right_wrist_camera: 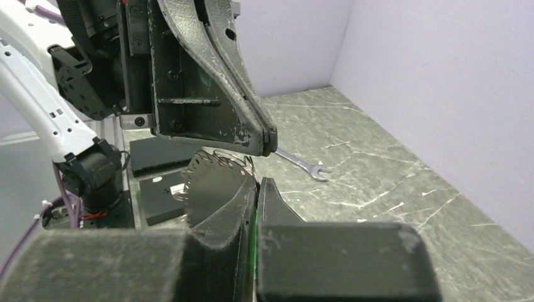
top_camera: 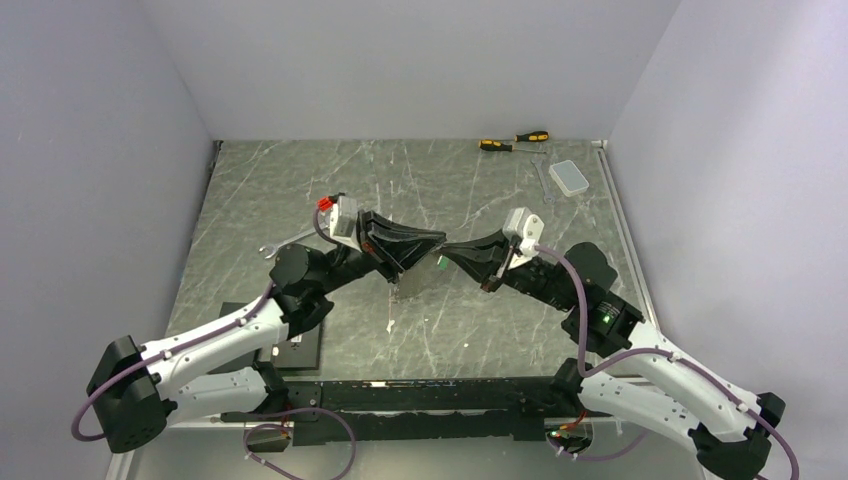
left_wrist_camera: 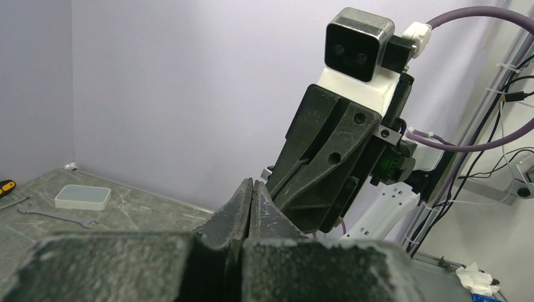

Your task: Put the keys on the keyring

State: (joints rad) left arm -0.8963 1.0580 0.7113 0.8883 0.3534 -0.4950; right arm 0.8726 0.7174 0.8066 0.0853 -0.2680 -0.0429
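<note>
Top external view: left fingers (top_camera: 425, 240) and right fingers (top_camera: 465, 258) tip to tip, up over the middle of the grey marbled worktop (top_camera: 300, 190). Left fingers clenched, pad against pad in the left wrist view, and in the right wrist view apparently nipping the top edge of the keyring (right_wrist_camera: 211, 182). Keyring upright in the air, toothed rim plain to see, lower part hidden behind the right fingers. Right fingers clamped on the key (top_camera: 440, 262): only a sliver of its green head on show between the pads, just beside the keyring; touching or not, impossible to tell.

Containers: at the far right corner a small translucent plastic box (top_camera: 570, 178), lid on, contents not to be made out. Just beside it an open-ended wrench (top_camera: 540, 175); farther back, two yellow-and-black screwdrivers (top_camera: 495, 146) near the wall. At the near left, by the left arm, flat black boxes (top_camera: 300, 352), two of them in the right wrist view, one with a small white label on top; insides not visible. Second wrench (top_camera: 285, 245) flat on the worktop, left of the left arm.
</note>
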